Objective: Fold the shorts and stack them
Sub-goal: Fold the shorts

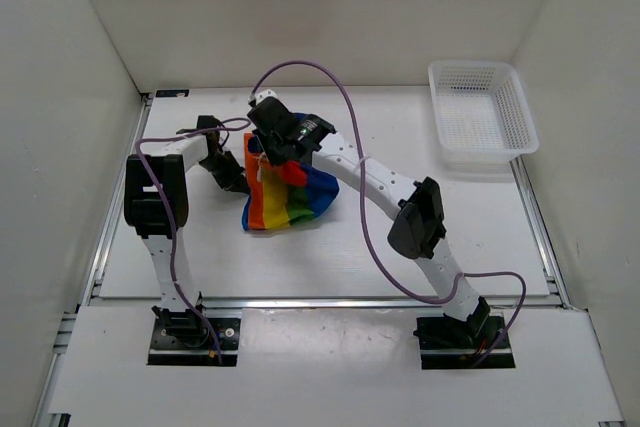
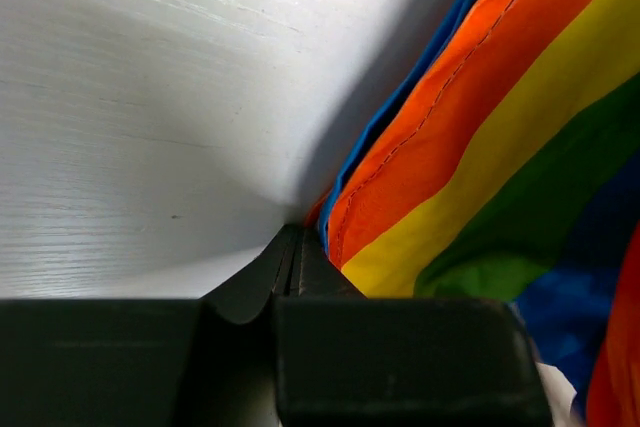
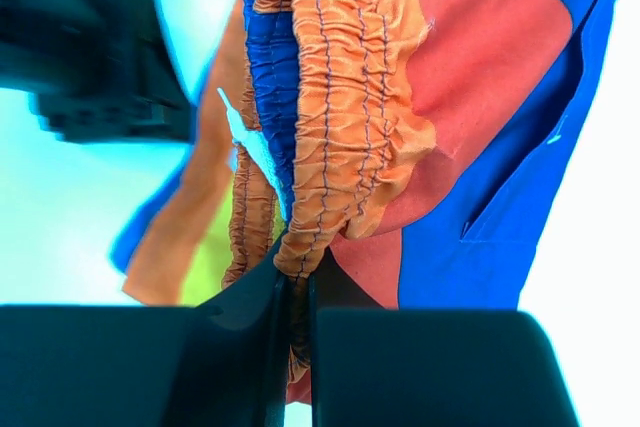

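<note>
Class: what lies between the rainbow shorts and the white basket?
Top view: only the right arm and its purple cable cross that stretch of bare table.

— How is the left gripper [image 1: 236,175] held?
— It is held low, jaws pressed together.
— And the right gripper [image 3: 293,282]?
— It is stretched leftward, jaws clamped on the shorts [image 3: 480,97].

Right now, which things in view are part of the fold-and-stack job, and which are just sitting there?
In the job:
- shorts, rainbow-striped, bunched mid-table
- right gripper, pinching the orange gathered waistband
- left gripper, shut at the shorts' stitched edge

Lying about:
- white mesh basket, far right corner, apart from the shorts, neither gripper near it
</note>
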